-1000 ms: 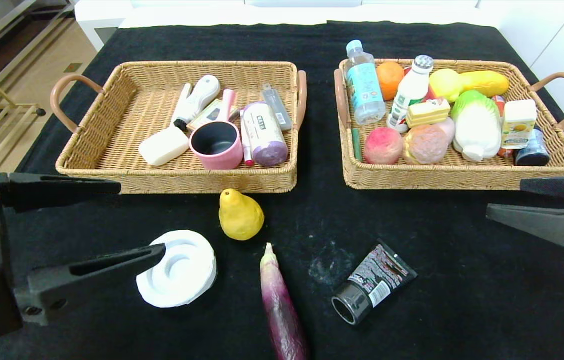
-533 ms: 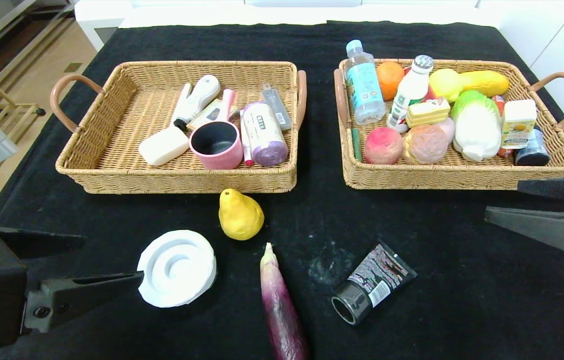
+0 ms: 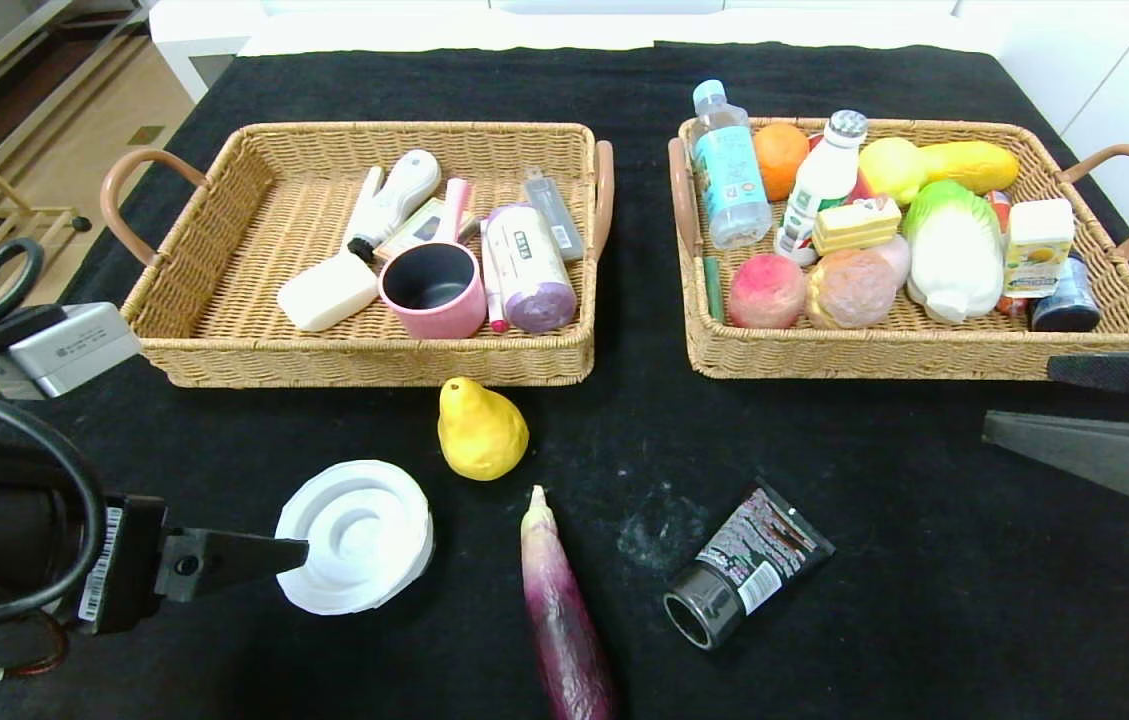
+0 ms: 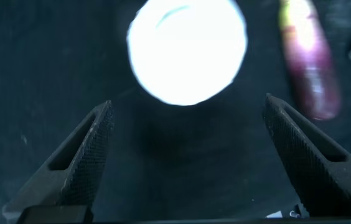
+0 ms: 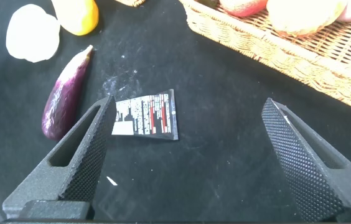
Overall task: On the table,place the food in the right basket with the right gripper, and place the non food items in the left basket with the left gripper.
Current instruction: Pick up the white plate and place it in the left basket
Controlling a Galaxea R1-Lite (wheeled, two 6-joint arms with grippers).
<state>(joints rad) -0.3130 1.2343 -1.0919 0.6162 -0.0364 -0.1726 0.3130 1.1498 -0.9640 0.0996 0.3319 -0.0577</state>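
Eggplant cut off, apparently whole

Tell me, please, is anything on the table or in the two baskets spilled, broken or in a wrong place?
Nothing is spilled or broken. Four things lie loose on the table, none in a basket: the white disc, the pear, the eggplant, the black tube.

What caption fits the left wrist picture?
Open left gripper low over the table, its fingers short of the white disc, purple eggplant alongside.
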